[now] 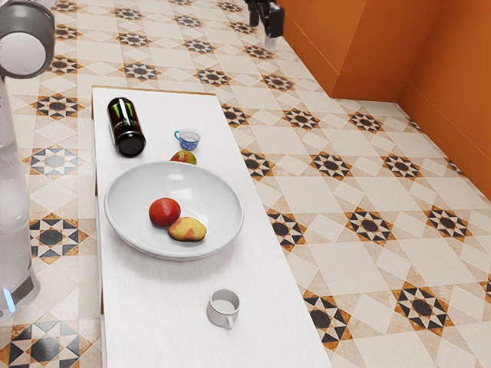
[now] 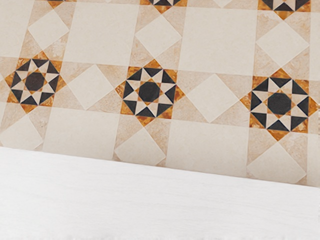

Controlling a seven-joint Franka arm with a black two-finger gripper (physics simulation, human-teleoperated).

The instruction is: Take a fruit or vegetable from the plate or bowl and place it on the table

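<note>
Because both candidate fruits lie inside the white bowl (image 1: 134,188), on the surface (image 1: 153,322), the coming move turns on how the end effector (image 1: 265,24) stands to this bowl: in the exterior view it hangs high, toward the upper edge and to the right of the bowl. The bowl lies lower than it, toward the exterior view's left and nearer to that camera, so I judge that the hand must travel back over the surface before it goes down. The red fruit (image 1: 165,212) is round and gives no long axis to follow. The yellow-red fruit (image 1: 187,229), right beside it, is longer, and its long axis runs roughly from the exterior view's left to its right; a grip across its narrow width seems the better one, with care for the red neighbour. As for the pose, the arm (image 1: 11,192) has its base at the exterior view's left, and its hand is raised, well apart from the bowl. The wrist view looks onto the tiled floor (image 2: 210,45) and the edge of the surface. Whether the end effector is spread or pressed together, I cannot tell.
</note>
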